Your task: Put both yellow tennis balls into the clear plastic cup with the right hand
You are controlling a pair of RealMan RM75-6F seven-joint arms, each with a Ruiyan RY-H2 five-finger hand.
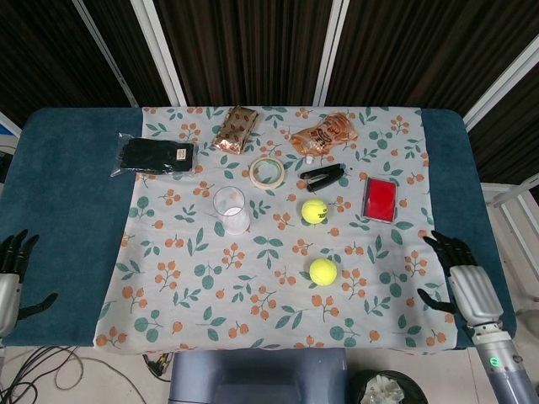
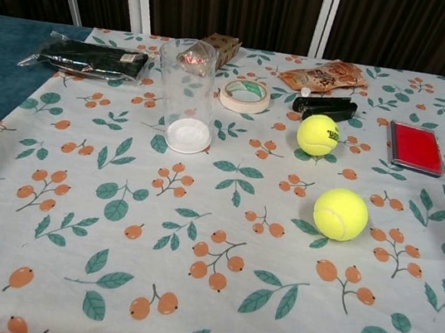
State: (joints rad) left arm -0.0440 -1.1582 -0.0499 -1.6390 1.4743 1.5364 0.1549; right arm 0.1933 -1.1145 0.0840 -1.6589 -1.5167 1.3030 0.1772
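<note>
Two yellow tennis balls lie on the floral cloth: one (image 1: 315,210) (image 2: 318,135) near the black stapler, the other (image 1: 322,271) (image 2: 340,214) closer to the front edge. The clear plastic cup (image 1: 230,210) (image 2: 187,96) stands upright and empty left of them. My right hand (image 1: 462,282) hovers open over the table's right front corner, well right of the nearer ball, fingers spread. My left hand (image 1: 12,278) is open at the left front edge, far from everything. Neither hand shows in the chest view.
Along the back lie a black packet (image 1: 155,156), a brown snack bag (image 1: 235,129), an orange snack bag (image 1: 325,134), a tape roll (image 1: 267,172), a black stapler (image 1: 322,177) and a red ink pad (image 1: 381,199). The cloth (image 1: 253,295) covers a blue table (image 1: 67,202).
</note>
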